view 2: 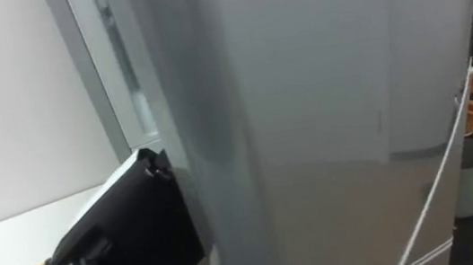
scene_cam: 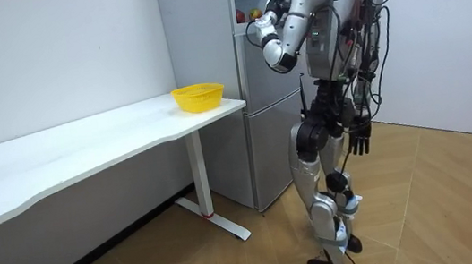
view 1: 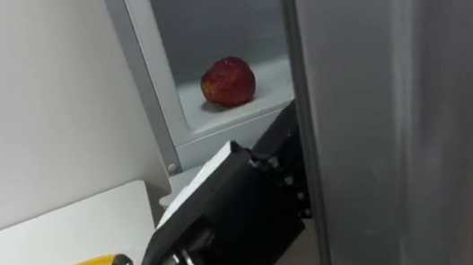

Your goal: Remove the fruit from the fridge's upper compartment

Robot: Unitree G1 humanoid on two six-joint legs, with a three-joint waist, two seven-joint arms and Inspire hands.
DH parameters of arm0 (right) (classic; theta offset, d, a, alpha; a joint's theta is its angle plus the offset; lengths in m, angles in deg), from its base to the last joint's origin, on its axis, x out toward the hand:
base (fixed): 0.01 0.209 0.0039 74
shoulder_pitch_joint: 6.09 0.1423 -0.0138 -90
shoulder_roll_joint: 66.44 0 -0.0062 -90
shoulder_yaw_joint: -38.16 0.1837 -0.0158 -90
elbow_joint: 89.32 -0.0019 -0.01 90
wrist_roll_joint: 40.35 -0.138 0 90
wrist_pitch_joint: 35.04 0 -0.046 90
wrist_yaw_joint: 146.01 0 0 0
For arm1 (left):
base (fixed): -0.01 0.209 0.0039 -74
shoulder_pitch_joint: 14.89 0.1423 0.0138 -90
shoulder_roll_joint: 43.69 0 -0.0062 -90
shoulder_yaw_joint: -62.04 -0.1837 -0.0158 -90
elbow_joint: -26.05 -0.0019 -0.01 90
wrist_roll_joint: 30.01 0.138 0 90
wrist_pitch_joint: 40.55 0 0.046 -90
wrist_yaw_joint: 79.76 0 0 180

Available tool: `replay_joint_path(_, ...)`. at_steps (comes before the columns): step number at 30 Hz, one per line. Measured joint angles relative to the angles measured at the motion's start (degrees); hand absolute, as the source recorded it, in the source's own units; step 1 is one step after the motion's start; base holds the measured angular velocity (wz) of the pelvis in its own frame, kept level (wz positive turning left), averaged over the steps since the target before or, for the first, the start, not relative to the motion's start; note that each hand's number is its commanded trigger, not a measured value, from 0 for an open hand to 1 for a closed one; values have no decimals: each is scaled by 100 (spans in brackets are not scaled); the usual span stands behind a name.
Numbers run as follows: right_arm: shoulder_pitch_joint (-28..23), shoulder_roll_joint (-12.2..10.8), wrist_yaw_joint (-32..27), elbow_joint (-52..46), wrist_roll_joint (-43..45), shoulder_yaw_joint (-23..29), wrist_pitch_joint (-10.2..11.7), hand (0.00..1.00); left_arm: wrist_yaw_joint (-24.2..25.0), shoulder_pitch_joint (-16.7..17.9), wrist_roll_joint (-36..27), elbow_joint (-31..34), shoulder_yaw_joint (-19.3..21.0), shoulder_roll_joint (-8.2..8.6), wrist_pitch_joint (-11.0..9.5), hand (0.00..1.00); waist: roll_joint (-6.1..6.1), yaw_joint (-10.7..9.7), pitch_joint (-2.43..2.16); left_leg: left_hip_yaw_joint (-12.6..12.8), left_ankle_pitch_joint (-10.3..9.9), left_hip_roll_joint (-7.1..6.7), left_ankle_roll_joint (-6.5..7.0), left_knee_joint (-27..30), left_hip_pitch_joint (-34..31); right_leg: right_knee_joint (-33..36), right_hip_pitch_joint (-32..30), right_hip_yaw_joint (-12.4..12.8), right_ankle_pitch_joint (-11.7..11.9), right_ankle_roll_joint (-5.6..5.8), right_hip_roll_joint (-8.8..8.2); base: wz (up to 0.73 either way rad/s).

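Your left robot hand (scene_cam: 274,3) is hiding behind the grey fridge door (view 1: 394,86), grip unreadable; the round red apple (view 1: 228,81) is sitting left of that door.

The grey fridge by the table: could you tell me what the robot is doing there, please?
The robot stands facing the tall grey fridge, next to a long white table that carries a yellow mesh basket. Its left hand is raised to the edge of the grey upper door, which is open. Inside the upper compartment a red apple sits untouched on a white shelf. The right hand hangs open at its side.
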Motion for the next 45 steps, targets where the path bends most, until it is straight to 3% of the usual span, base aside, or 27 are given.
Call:
replay_joint_path(4, 17, 64, -20, 11, -14, 4, 58, 0, 25, -65, -4, -1, -146, -10, 0, 0, -3, -122, 2, 139, 0, 3, 0, -1, 37, 3, -18, 158, 9, -1, 34, -19)
replay_joint_path(10, 19, 63, -108, 20, -13, 1, 80, 0, 104, -117, 4, -2, -287, -14, 0, 0, -12, -259, 10, 152, 0, 40, 0, -4, 18, -1, -31, 261, 54, -31, 83, -14)
replay_joint_path(16, 21, 58, -191, 19, -67, 0, 129, 0, 297, -190, 4, -2, -304, -8, -2, 0, -59, -272, 37, 285, -2, 79, -2, -6, 10, -15, -101, 345, 71, -59, 127, -10)
replay_joint_path(22, 29, 60, -188, 6, -193, -7, 133, 0, 355, -250, 6, -30, -330, -13, -25, 0, -54, -268, 35, 293, -2, 90, -2, -3, 10, 1, -156, 475, 78, -72, 163, -11)
replay_joint_path(36, 31, 66, -252, 3, -397, 1, 116, 0, 86, -272, 35, -176, -440, -24, -48, 0, -55, -392, 35, 301, -2, 91, -3, -9, 26, 42, -168, 579, 105, -79, 186, -4)
replay_joint_path(40, 14, 66, -285, -41, -406, 3, 133, 0, -6, -285, 34, -292, -439, -7, -87, 0, -60, -428, 39, 438, -2, 100, -3, -9, 50, 50, -169, 613, 124, -75, 197, -5)
replay_joint_path(45, -32, 71, -286, -81, -584, 16, 215, 0, -38, -572, 23, -627, -439, -12, -112, 0, -79, -438, 52, 502, -2, 84, -3, -10, 57, -14, -194, 657, 138, -57, 223, -1)
